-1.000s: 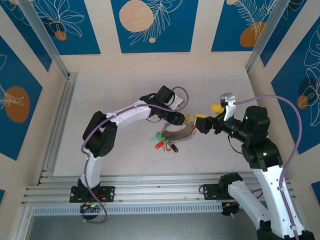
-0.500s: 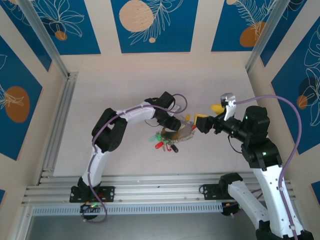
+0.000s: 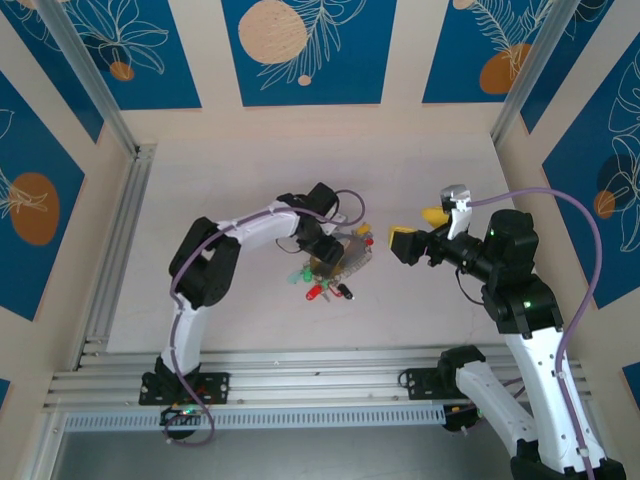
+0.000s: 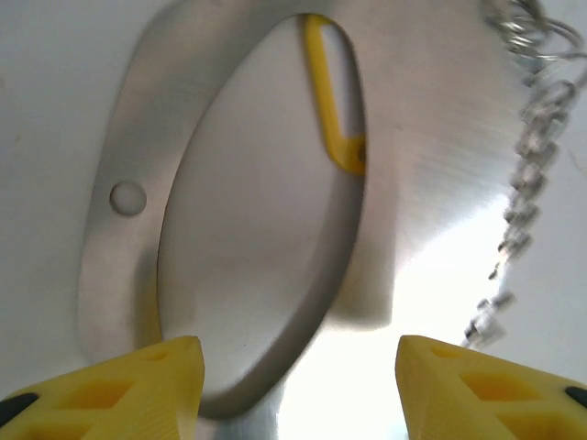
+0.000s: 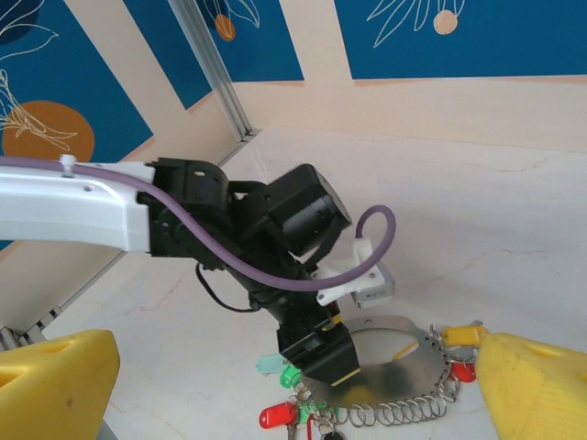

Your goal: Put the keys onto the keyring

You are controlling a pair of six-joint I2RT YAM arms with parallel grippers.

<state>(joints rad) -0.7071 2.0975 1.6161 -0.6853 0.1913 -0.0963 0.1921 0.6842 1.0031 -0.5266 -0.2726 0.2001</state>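
The keyring [image 3: 352, 255] lies flat on the pale tabletop [image 3: 250, 170], its broad silvery band [image 4: 431, 202] ringing an oval hole. The red and green keys [image 3: 320, 288] are bunched just beside it, toward the arms' bases. The left gripper [image 3: 325, 262] hangs right over the ring, its yellow fingers [image 4: 110, 390] about half open. The right gripper [image 3: 400, 243] sits near the ring's other side, its fingers [image 5: 55, 376] wide apart and holding nothing.

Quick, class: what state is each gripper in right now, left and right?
Left gripper: about half open, holding nothing, poised over the keyring.
Right gripper: open, holding nothing.
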